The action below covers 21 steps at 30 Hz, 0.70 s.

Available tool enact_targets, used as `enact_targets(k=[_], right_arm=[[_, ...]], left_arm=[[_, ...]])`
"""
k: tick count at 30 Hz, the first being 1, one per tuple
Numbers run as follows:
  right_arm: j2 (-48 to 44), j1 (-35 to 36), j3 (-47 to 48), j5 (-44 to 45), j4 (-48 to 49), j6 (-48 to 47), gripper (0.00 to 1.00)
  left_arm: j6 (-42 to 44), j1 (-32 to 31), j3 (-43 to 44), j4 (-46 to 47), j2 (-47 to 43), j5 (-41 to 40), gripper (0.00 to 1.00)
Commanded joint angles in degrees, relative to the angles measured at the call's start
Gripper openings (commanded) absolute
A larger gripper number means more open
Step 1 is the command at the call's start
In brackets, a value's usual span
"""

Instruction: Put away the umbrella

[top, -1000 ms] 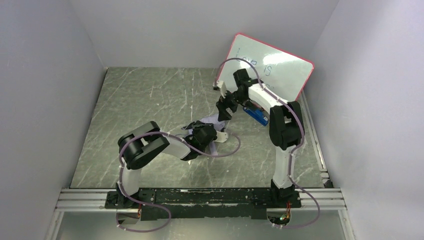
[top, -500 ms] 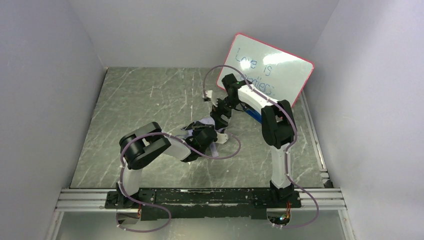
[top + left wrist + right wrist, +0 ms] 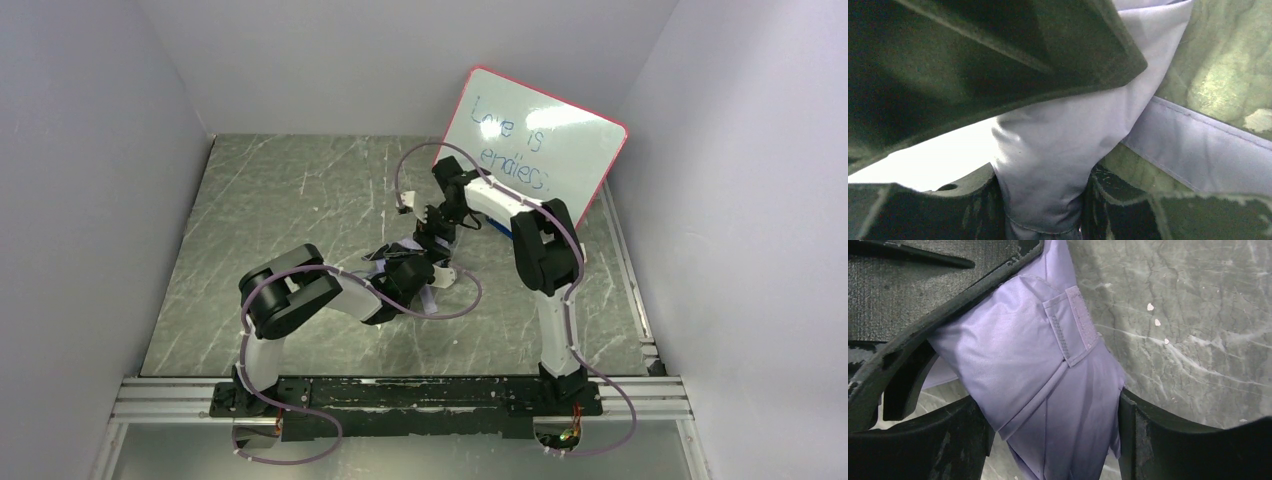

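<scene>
Left pincer clamped on umbrella (image 3: pixel 1048 385) fabric mid-table (image 3: pixel 260 200), right still closing around it.

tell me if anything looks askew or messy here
The umbrella is not neatly rolled: its lavender fabric bunches loosely between both grippers, and the closure tab hangs unfastened. The whiteboard leans tilted against the back wall.

The top camera looks steeply down from 6 o'clock over the whole worktop (image 3: pixel 260 220). Both wrist cameras sit very close, sharing the umbrella (image 3: pixel 1048 385) fabric.
</scene>
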Motion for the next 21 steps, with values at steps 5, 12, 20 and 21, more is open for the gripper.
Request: enact_targets(k=[5, 12, 20, 21], right_arm=[[2.1, 1.5, -6.9, 4.4, 3.2, 3.9, 0.45], [-0.2, 1.3, -10.9, 6.6, 8.3, 6.2, 0.23], [-2.7, 1.0, -14.5, 8.3, 13.1, 7.9, 0.1], [-2.9, 1.0, -14.9, 8.8, 13.7, 8.0, 0.1]], left_arm=[[-1.7, -0.1, -4.3, -13.5, 3.5, 4.7, 0.05], [-4.3, 0.0, -3.4, -17.9, -2.3, 8.1, 0.38], [-8.3, -0.1, -0.6, -26.2, -15.2, 14.8, 0.58], [-8.3, 0.0, -1.2, -26.3, -17.0, 15.3, 0.58]])
